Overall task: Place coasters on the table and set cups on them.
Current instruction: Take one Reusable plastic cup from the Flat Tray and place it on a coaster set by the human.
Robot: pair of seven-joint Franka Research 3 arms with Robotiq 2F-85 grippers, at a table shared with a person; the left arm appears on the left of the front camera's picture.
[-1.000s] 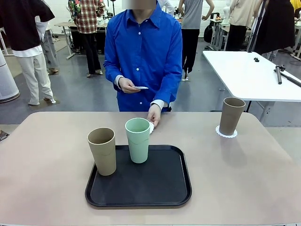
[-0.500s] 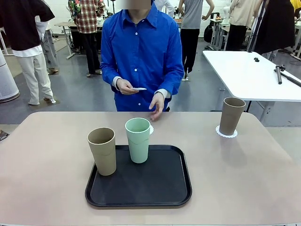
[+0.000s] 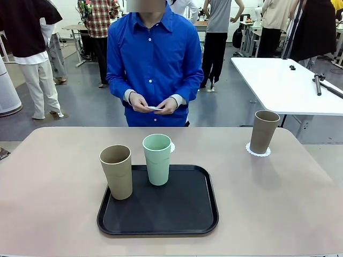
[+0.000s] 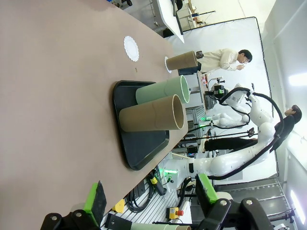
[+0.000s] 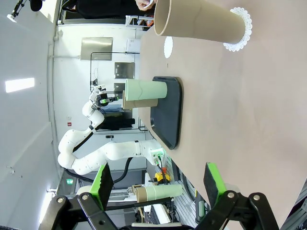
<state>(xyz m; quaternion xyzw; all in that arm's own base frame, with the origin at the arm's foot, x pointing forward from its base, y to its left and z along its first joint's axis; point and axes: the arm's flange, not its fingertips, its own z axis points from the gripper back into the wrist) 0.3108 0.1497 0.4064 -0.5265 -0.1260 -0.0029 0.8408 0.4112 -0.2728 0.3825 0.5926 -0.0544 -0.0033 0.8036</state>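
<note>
The robot's left hand [image 4: 149, 196] is released, its green-padded fingers [image 4: 96, 203] spread wide with nothing between them, hanging off the near left edge of the large beige-tan matte surface [image 3: 48, 182]. A black rounded-square tray [image 3: 161, 214] lies close to the near edge, a little left of the middle. At the tray's far left corner a tall tan-brown tapered tumbler [image 3: 116, 171] stands upright. Just to its right, against the middle of the tray's far edge, stands a pale mint green tapered tumbler [image 3: 157, 159], also upright, the two near each other but apart. On the surface just beyond the tray's far edge lies a bare round white lacy paper doily [image 3: 172, 146], partly hidden behind the mint tumbler in the front view and plain to see in the left wrist view. At the far edge stands a person in a blue shirt [image 3: 155, 59], whose two hands [image 3: 140, 101] meet at the waist around a thin flat white piece [image 3: 155, 108], too small to tell its edge. Near the far right corner a second tan-brown tumbler [image 3: 264, 131] stands upright on a second scalloped white doily [image 3: 258, 151], whose rim shows all round its base. The robot's right hand [image 5: 158, 179] is likewise released, fingers wide apart and grasping nothing, off the surface's near right edge.
</note>
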